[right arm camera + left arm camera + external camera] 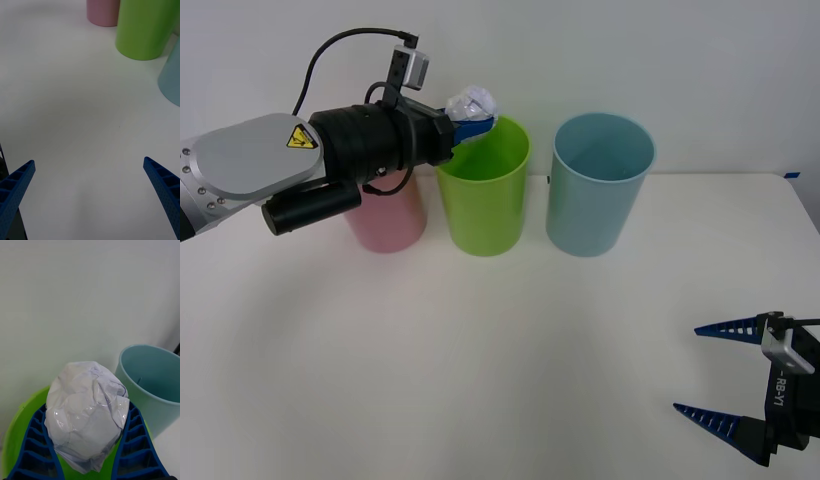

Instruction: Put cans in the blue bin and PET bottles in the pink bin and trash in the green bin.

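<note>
Three bins on white table [480, 380] against white wall [630, 60].

The front view looks down from above at the table [480, 380]. The wrist views look closer. All three share the green bin [483, 190] [144, 28] [15, 435].

Three tall plastic bins stand upright in a row: the green bin [483, 190] in the middle, the pink bin [388, 220] to its left, the blue bin [598, 185] to its right. The trash [471, 103], a wrinkly whitish wad, is held above the green bin's rim.
</note>
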Robot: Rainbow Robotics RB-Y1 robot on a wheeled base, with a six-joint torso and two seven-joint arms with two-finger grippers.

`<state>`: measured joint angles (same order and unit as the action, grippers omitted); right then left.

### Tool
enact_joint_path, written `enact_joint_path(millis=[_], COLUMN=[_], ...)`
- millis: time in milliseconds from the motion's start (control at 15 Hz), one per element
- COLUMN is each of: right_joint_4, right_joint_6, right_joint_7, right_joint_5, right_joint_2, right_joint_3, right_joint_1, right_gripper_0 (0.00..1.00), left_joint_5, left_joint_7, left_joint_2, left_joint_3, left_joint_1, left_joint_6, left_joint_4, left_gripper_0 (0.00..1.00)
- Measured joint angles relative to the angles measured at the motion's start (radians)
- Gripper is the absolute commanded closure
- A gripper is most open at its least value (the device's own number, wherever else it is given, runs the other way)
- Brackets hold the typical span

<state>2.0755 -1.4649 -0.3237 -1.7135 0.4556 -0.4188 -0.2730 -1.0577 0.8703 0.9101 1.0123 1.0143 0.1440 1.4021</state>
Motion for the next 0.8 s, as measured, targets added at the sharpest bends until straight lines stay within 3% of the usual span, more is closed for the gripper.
enact_joint_path(millis=[800], right_joint_4=[0.0], right_joint_6=[0.0], right_joint_7=[0.0], right_joint_5=[0.0], right_joint_2=[0.0], right_joint_3=[0.0], right_joint_1=[0.0], right_gripper_0=[0.0], left_joint_5=[-0.007], left_joint_7=[0.005], left_joint_2=[0.004], left_joint_3=[0.023], left_joint_1=[0.012], left_joint_6=[0.0], left_joint_4=[-0.033], left_gripper_0=[1.0])
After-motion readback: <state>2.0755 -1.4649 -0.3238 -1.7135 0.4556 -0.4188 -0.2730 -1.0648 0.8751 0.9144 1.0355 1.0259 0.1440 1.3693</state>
